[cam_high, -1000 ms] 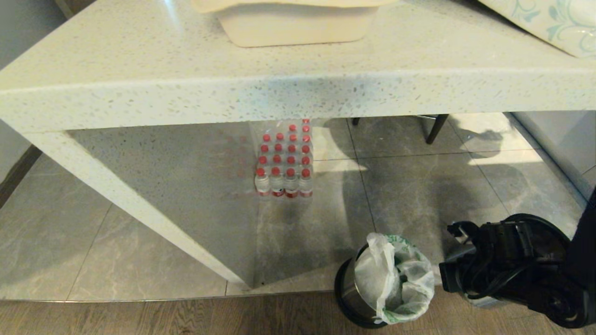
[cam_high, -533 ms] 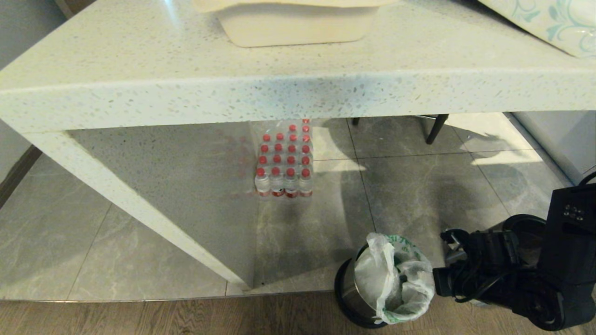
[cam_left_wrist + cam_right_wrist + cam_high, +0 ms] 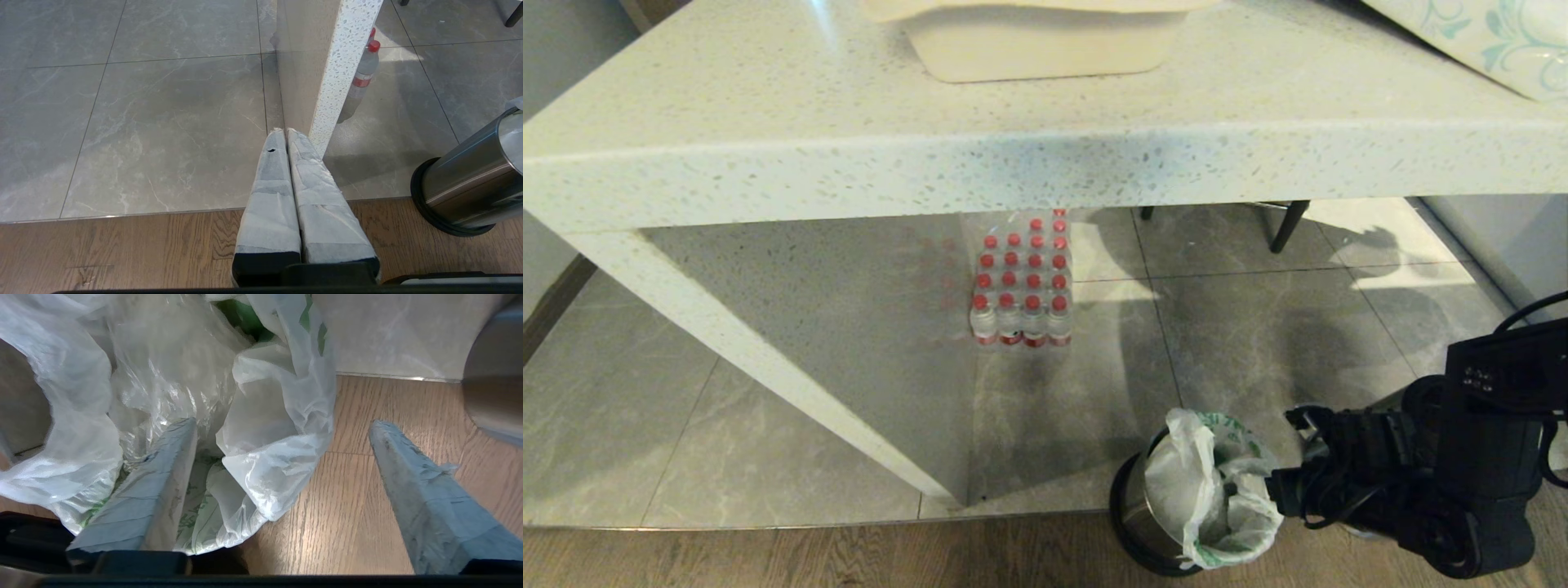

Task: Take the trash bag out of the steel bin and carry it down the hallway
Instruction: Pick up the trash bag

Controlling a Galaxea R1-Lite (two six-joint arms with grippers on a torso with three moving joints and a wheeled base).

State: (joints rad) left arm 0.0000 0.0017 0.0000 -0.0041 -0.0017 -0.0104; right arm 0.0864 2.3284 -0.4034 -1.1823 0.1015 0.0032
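progress: early, nothing lifted | thin crinkly white plastic trash bag (image 3: 1213,490) sits in shiny steel bin (image 3: 1137,523) on wood floor beside speckled bench leg | right gripper (image 3: 282,457) jaws wide, straddling bag edge | left gripper (image 3: 288,136) jaws together, parked | left: grasp, lift, carry

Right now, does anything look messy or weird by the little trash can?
A little. The trash bag is not tucked neatly: its crumpled top sticks up and flops over the rim of the steel bin. The right gripper is open around that loose flap. Nothing looks spilled on the floor.
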